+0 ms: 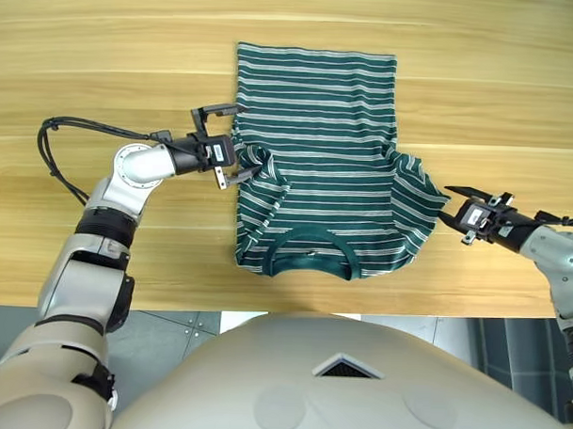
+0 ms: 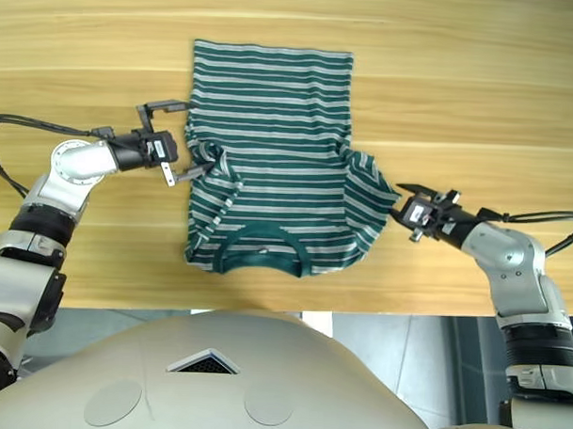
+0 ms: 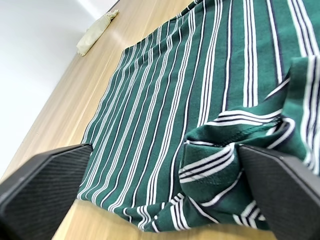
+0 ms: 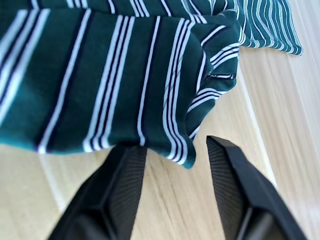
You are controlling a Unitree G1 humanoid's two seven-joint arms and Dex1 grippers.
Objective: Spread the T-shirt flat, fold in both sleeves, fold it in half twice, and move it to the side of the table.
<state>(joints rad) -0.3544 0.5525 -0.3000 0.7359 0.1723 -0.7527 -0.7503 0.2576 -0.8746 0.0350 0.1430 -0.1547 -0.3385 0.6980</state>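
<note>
A dark green T-shirt (image 1: 318, 131) with white stripes lies on the wooden table (image 1: 104, 39), collar (image 1: 308, 258) toward me and hem at the far side. Its left sleeve (image 1: 262, 171) is bunched inward over the body. My left gripper (image 1: 225, 142) is open at that edge, and in the left wrist view the crumpled sleeve (image 3: 220, 150) lies between its fingers (image 3: 45, 185). The right sleeve (image 1: 421, 196) sticks out sideways. My right gripper (image 1: 453, 207) stands open at the sleeve's tip, with the cuff (image 4: 200, 115) just ahead of its fingertips (image 4: 127, 160).
A small beige bundle (image 3: 97, 31) lies far off along the table's edge in the left wrist view. Bare wood lies on both sides of the shirt and beyond its hem. The table's near edge (image 1: 170, 307) runs just in front of the collar.
</note>
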